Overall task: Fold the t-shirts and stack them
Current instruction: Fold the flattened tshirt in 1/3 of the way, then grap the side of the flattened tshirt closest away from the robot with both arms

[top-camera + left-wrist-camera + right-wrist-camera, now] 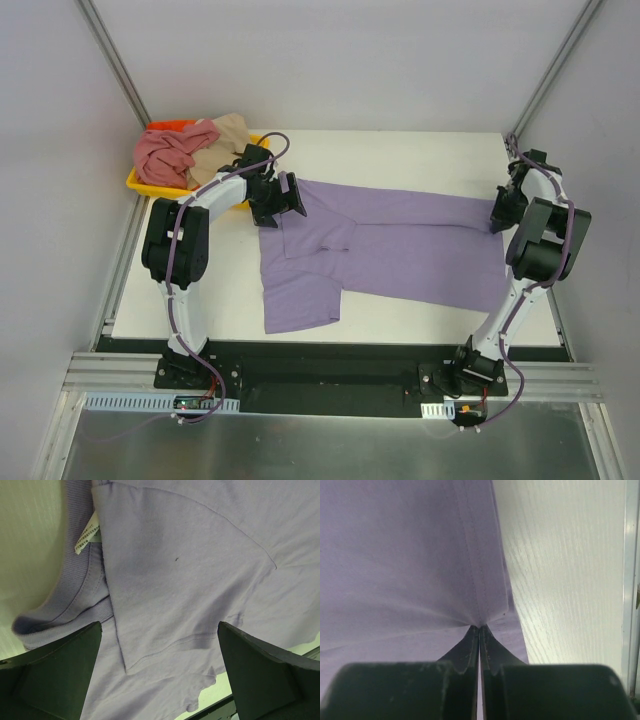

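The lavender t-shirt [390, 250] lies spread across the white table, partly folded, one flap hanging toward the front at the left. My left gripper [283, 200] is open above its collar end; the left wrist view shows the ribbed collar, a white label [86, 537] and a folded sleeve [165, 580] between the wide-apart fingers [55, 675]. My right gripper [499, 215] is shut on the shirt's hem at the right end; the right wrist view shows the hem [480, 595] pinched at the fingertips [470, 645]. The dusty pink t-shirt [165, 155] and the beige t-shirt [225, 135] lie bunched in the yellow tray.
The yellow tray [140, 185] stands at the table's back left corner, just behind the left arm. Grey enclosure walls and metal frame posts stand on both sides. A black strip and the arm bases run along the near edge [330, 365].
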Robot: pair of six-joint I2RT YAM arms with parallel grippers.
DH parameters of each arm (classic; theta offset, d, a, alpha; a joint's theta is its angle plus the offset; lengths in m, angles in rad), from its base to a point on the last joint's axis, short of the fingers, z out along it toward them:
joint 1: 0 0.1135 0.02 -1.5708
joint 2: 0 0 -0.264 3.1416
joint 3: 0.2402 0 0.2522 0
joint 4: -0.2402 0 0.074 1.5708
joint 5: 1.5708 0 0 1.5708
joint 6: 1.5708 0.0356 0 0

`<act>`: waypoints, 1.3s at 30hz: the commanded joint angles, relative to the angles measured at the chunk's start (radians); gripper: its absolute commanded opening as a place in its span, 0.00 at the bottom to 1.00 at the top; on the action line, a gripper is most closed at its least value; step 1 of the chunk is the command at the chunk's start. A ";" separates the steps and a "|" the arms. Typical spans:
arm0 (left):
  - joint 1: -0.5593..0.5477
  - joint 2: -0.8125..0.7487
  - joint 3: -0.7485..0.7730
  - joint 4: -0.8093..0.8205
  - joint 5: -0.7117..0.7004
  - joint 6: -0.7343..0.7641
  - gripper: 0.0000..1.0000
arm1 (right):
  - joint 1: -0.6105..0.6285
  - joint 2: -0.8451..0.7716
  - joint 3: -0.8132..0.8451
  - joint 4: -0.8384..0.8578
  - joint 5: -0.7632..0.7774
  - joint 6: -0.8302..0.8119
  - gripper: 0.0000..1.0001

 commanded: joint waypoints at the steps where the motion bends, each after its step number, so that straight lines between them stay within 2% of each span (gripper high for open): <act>1: 0.010 -0.012 0.000 0.003 -0.016 0.004 0.99 | 0.018 -0.085 0.045 -0.102 0.046 0.031 0.00; 9: 0.013 -0.021 -0.017 -0.001 -0.042 -0.009 0.99 | 0.022 -0.096 0.039 -0.202 0.159 0.111 0.01; 13: 0.013 -0.018 -0.020 -0.009 -0.064 -0.007 0.99 | 0.019 -0.094 0.050 -0.214 0.288 0.151 0.05; 14: 0.013 -0.021 -0.020 -0.010 -0.068 -0.006 0.99 | 0.019 -0.093 0.059 -0.219 0.311 0.156 0.09; 16: 0.011 -0.021 -0.014 -0.015 -0.073 -0.001 0.99 | 0.019 -0.093 0.081 -0.239 0.328 0.166 0.30; 17: 0.013 -0.019 -0.009 -0.020 -0.079 0.000 0.99 | 0.019 -0.099 0.087 -0.250 0.336 0.176 0.36; 19: 0.013 -0.024 -0.006 -0.024 -0.082 -0.001 0.99 | 0.019 -0.123 0.088 -0.268 0.359 0.195 0.61; 20: 0.013 -0.028 -0.006 -0.026 -0.082 -0.001 0.99 | 0.018 -0.141 0.088 -0.282 0.366 0.208 0.65; 22: 0.013 -0.048 -0.003 -0.029 -0.081 0.002 0.99 | 0.019 -0.190 0.059 -0.270 0.354 0.214 0.82; 23: 0.013 -0.056 -0.003 -0.029 -0.084 0.002 0.99 | 0.018 -0.218 0.039 -0.251 0.307 0.208 0.97; 27: 0.004 -0.087 0.017 -0.033 -0.046 0.002 0.99 | 0.007 -0.290 -0.045 -0.142 -0.031 0.186 0.96; 29: -0.018 -0.102 0.026 -0.038 -0.050 0.011 0.99 | 0.008 -0.298 -0.071 -0.110 -0.147 0.196 0.96; 33: -0.074 -0.105 0.046 -0.044 -0.049 0.031 0.99 | 0.019 -0.294 -0.155 0.000 -0.230 0.191 0.96; 39: -0.105 0.056 0.161 -0.061 0.014 0.039 0.99 | 0.021 -0.168 -0.090 -0.004 -0.246 0.153 0.96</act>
